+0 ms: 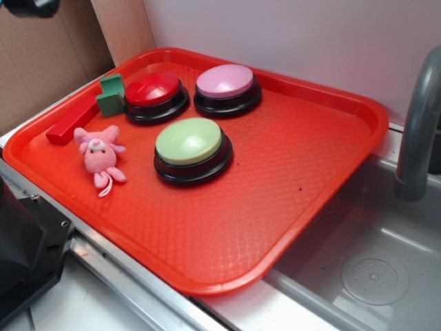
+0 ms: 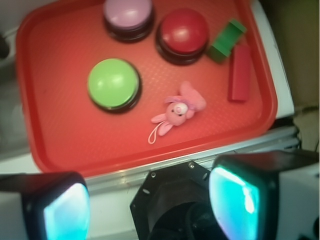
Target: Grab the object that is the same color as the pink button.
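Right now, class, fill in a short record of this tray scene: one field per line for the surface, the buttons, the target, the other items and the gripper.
surface: red tray beside a grey sink
buttons: pink button, red button, green button, all on black bases
target: pink plush toy, lying on the tray left of the green button in the exterior view, untouched
other items: green block and red block near the red button
gripper: gripper open, back from the tray's near edge, holding nothing

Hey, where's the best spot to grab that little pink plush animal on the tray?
Probably the plump body of the pink plush, from straight above: it lies flat on the tray, with thin limbs and clear space around it.
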Robot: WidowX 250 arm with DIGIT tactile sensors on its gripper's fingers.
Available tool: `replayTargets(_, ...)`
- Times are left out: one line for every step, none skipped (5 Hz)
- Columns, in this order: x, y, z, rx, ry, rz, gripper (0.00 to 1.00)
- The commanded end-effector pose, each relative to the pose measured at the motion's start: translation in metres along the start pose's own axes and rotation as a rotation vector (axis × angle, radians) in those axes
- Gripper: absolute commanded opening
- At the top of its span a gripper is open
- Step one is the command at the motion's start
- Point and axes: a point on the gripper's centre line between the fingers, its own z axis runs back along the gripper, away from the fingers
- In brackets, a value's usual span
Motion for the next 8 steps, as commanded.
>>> replayTargets(0.015,0.021,-0.034,-0.076,0.038,0.271,1.0)
replayTargets(0.017,0.033,-0.07,0.049,0.013,0.478,1.0)
replayTargets(0.019,0.041,-0.099,0.104,-0.024,0.637,1.0)
replayTargets(0.024,0.049,-0.127,0.145,-0.056,0.756,1.0)
replayTargets(0.028,0.063,-0.144,0.159,-0.107,0.857,1.0)
replayTargets(0.033,0.073,-0.16,0.174,-0.103,0.893,1.0)
replayTargets(0.035,0.075,-0.175,0.141,-0.086,0.903,1.0)
replayTargets(0.036,0.073,-0.187,0.09,-0.065,0.886,1.0)
